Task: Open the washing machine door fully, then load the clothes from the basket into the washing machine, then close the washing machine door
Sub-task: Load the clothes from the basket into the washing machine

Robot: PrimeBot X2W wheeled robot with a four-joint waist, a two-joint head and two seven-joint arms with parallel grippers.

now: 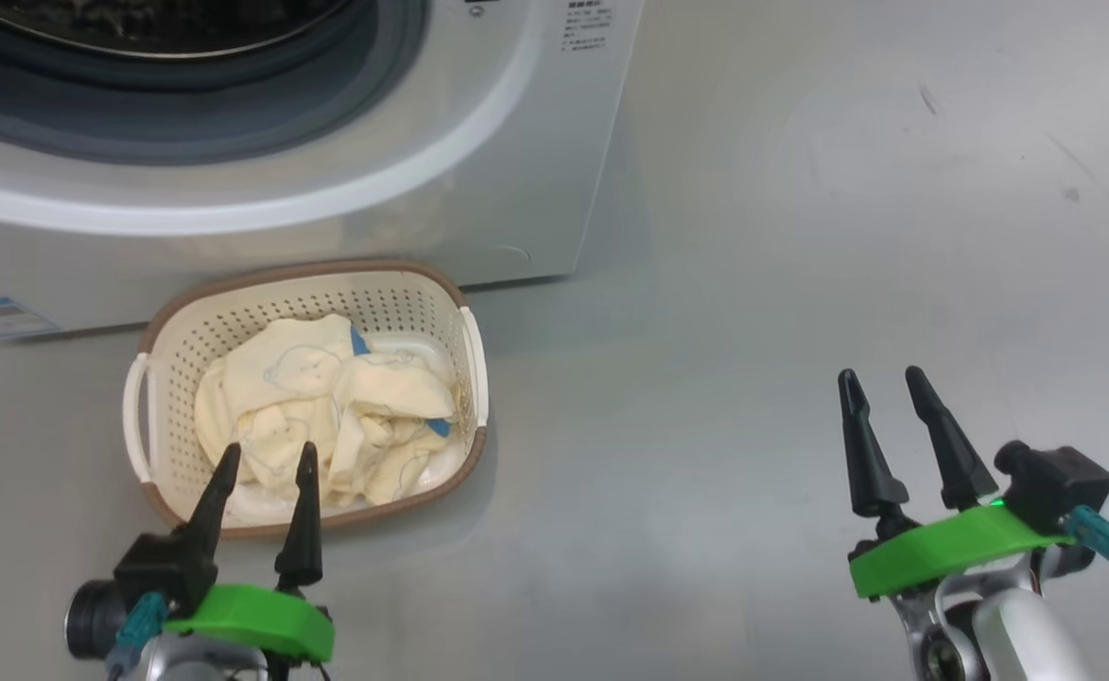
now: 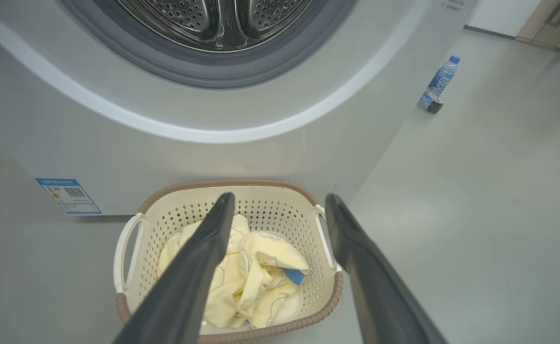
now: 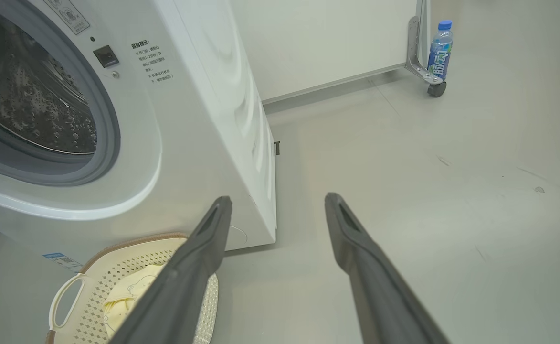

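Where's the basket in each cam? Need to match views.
Head view: basket lower left, before the washing machine, above the left gripper.
Left wrist view: basket bottom centre, behind that gripper's fingers.
Right wrist view: basket bottom-left corner, partly behind a right gripper finger.
Shared landmark: blue-and-white sticker on the washing machine's lower front, up-left of the basket.

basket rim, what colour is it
The basket rim is brown; the head view shows it best.

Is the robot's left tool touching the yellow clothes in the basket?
Apart. In the left wrist view the left tool hangs open, its tips short of the basket, with the clothes lying farther off inside it.
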